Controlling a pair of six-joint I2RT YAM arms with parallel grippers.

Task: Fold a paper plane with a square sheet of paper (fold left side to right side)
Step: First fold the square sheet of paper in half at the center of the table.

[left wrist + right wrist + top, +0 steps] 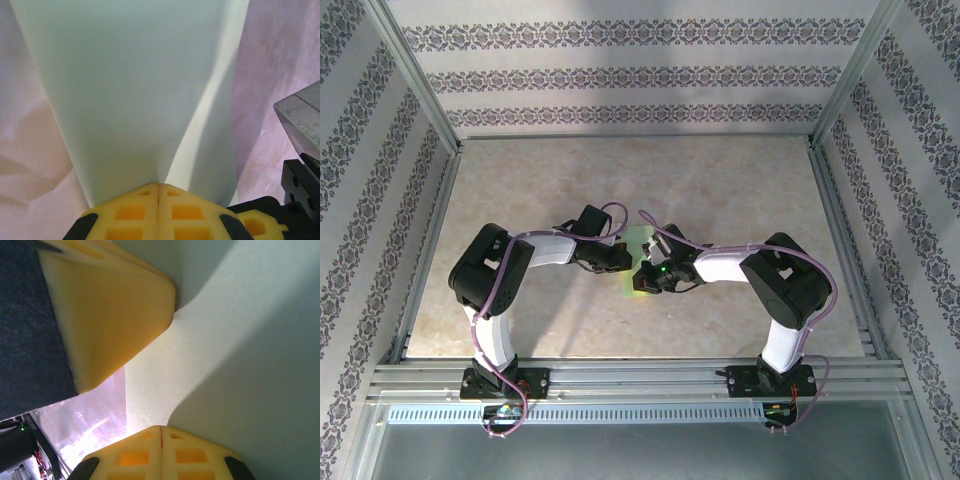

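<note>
Sheet of thin pale green square paper (632, 284) at frame centre, bowed; left gripper (158, 192) and right gripper (161, 434) each clamped on it. Risk: uneven pull tears or slips it.

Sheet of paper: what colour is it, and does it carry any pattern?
The paper is pale green, plain and unmarked; the left wrist view shows it best.

Arms elbows-out; L gripper (158, 192) & R gripper (161, 432) tip-to-tip at centre, both pinched shut.

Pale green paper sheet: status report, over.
Left gripper, jaws shut on the pale green square paper sheet. Right gripper, jaws shut on same sheet. No obstruction seen.
</note>
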